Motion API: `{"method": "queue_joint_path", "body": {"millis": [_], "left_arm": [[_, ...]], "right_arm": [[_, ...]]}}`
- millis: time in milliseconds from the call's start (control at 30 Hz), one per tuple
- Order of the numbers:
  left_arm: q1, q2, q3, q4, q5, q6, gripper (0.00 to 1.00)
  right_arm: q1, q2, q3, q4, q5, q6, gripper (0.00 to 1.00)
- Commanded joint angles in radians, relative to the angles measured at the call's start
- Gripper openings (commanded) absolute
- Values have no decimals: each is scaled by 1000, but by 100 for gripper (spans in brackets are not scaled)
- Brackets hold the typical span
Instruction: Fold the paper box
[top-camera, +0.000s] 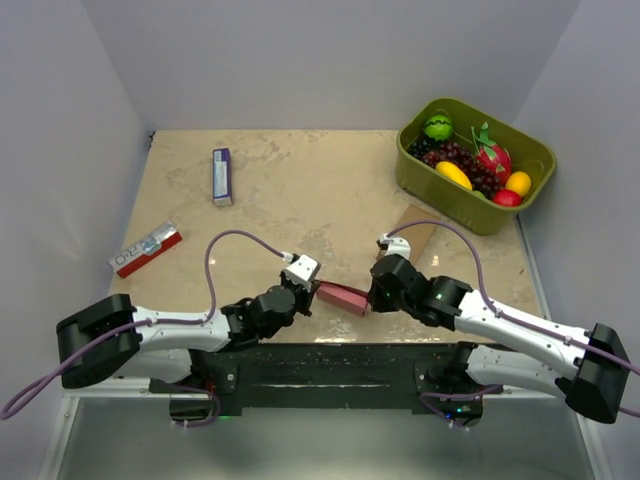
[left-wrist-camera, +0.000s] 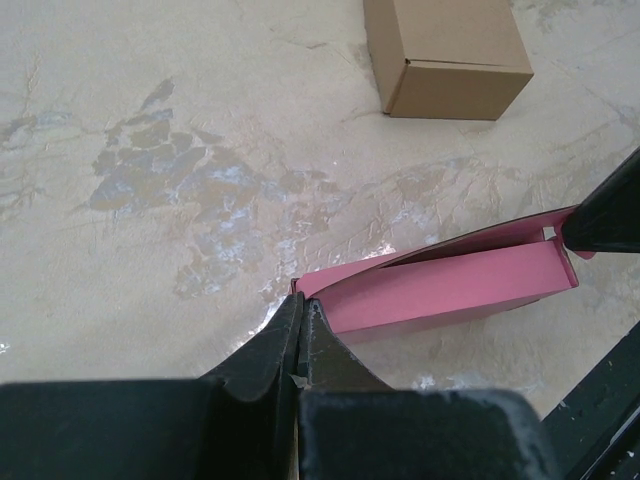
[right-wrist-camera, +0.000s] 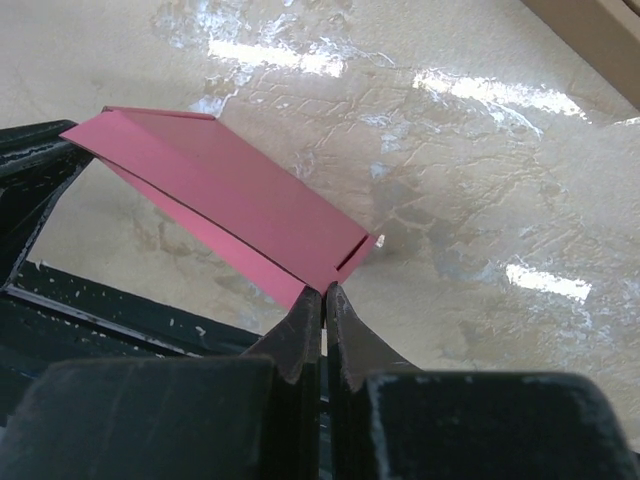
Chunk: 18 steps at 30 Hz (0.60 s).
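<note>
Paper box (top-camera: 343, 297) pinched by left fingers (left-wrist-camera: 268, 352), right fingers (right-wrist-camera: 298, 338) (opposite ends).

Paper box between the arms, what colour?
Pink-red paper box; clearest in the left wrist view.

The paper box (top-camera: 342, 297) is coloured pink-red, with its shaded faces seen as darker maroon. The table (top-camera: 320, 190) is patterned in beige marble with grey and pale veining. A cardboard box (left-wrist-camera: 450, 55) is shown in plain brown. The tub (top-camera: 455, 200) is coloured olive green, and the fruit (top-camera: 470, 160) in it is seen in green, dark purple, yellow and red. One packet (top-camera: 146, 249) is printed red and white, a second packet (top-camera: 222, 176) purple and white. The arms (top-camera: 185, 330) are finished in white and black, the cables (top-camera: 212, 262) in lilac.
</note>
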<state>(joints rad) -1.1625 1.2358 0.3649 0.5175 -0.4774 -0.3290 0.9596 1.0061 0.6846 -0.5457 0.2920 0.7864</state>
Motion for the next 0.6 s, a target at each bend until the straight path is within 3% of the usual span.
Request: {"method": "queue_joint_path", "body": {"millis": [0, 567], "left_arm": [[-31, 54, -15, -180, 54, 18, 0], [-72, 83, 8, -169, 40, 15, 0]], "right_arm": [[-10, -30, -13, 98, -2, 86, 0], [-2, -14, -25, 182, 84, 217, 0]]}}
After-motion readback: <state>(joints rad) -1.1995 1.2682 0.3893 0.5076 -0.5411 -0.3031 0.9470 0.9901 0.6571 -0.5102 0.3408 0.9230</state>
